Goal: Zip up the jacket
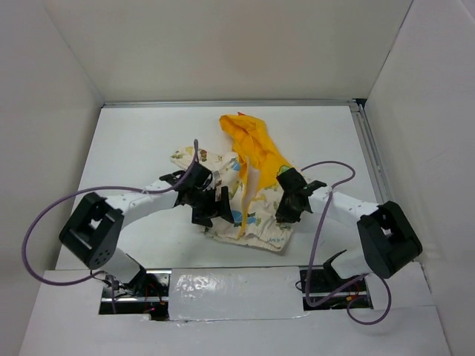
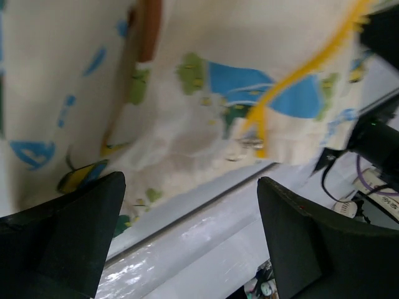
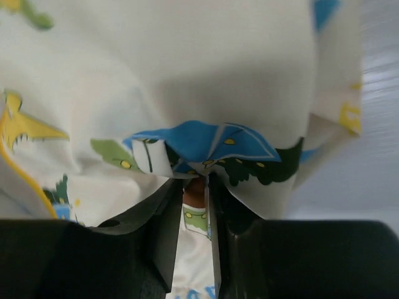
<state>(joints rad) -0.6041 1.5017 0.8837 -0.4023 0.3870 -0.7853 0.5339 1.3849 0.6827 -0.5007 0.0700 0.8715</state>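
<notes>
The jacket (image 1: 252,215) lies crumpled mid-table, cream with cartoon prints, its yellow-orange hood (image 1: 249,141) towards the back. A yellow zipper strip (image 1: 245,204) runs down its front and also shows in the left wrist view (image 2: 299,68). My left gripper (image 1: 211,206) is at the jacket's left edge. In its wrist view the gripper (image 2: 193,230) is open and empty, with the fabric (image 2: 174,124) just beyond the fingertips. My right gripper (image 1: 291,202) is on the jacket's right side. In its wrist view the gripper (image 3: 196,187) is shut on a fold of the jacket (image 3: 206,75).
White walls enclose the table on the left, back and right. A metal rail (image 1: 371,148) runs along the right edge. A shiny taped strip (image 1: 230,285) lies at the near edge between the arm bases. Purple cables (image 1: 44,222) loop beside both arms.
</notes>
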